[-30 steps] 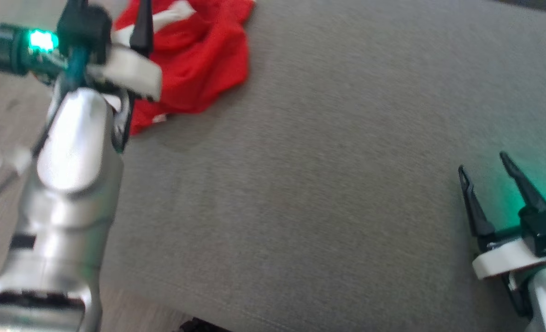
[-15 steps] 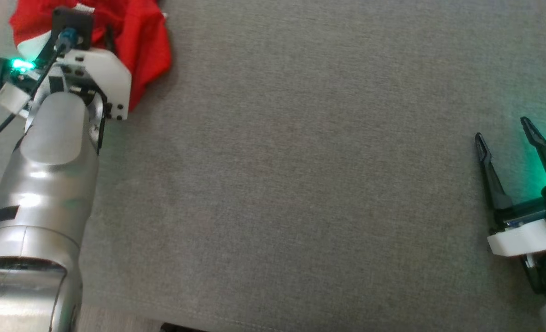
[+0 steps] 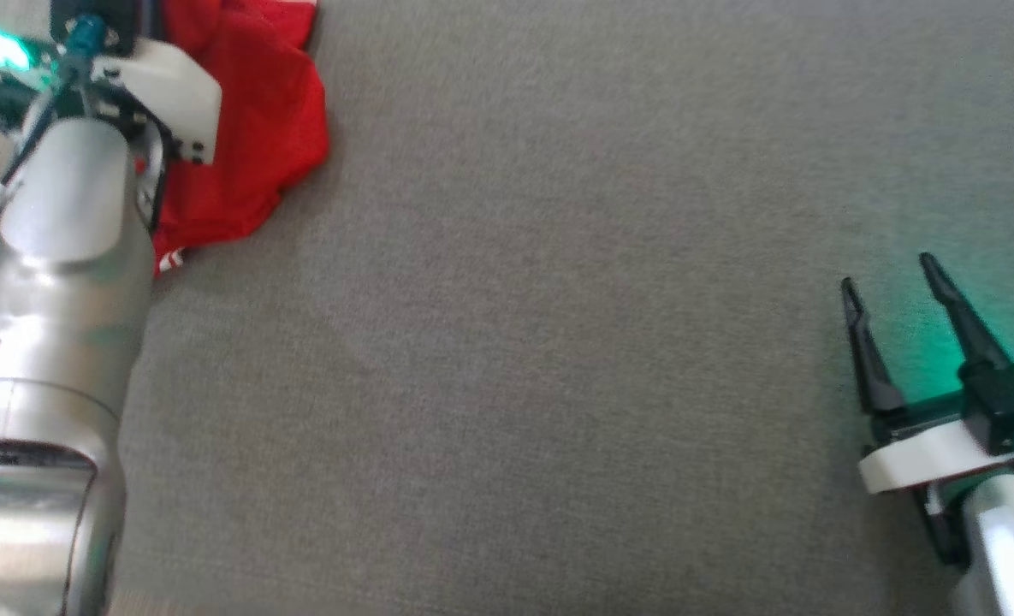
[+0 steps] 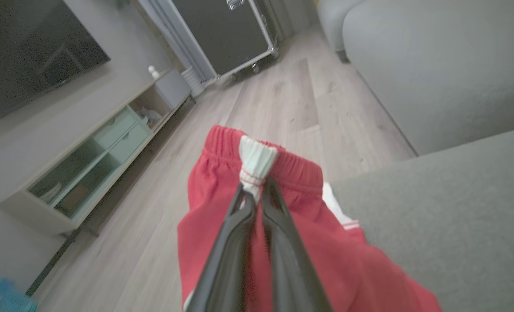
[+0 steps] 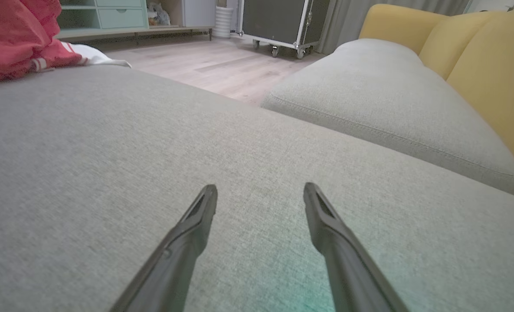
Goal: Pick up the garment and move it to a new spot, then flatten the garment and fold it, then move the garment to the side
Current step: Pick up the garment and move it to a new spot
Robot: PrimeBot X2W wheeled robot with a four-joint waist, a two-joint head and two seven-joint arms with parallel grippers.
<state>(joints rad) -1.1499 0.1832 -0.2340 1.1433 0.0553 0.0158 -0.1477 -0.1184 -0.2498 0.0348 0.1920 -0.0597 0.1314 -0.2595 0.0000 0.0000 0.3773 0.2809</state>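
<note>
The garment (image 3: 250,128) is a crumpled red piece with white trim, lying at the far left edge of the grey cushion (image 3: 558,342). In the left wrist view my left gripper (image 4: 257,190) is shut on the garment (image 4: 222,208), pinching its white band at the red elastic waist, which is at the cushion's edge. My right gripper (image 3: 887,278) hovers open over the cushion at the lower right, nothing between its fingers. From the right wrist view the garment (image 5: 9,39) lies far off at the upper left.
Wooden floor (image 4: 283,108) lies beyond the cushion's left edge, with a low cabinet (image 4: 92,151) and a wheeled black case (image 4: 235,30). A second grey cushion (image 5: 382,104) and yellow backrest (image 5: 486,65) sit past my right gripper.
My left gripper has closed on the garment's white band. The head camera has shifted, so the garment sits further left in view.
</note>
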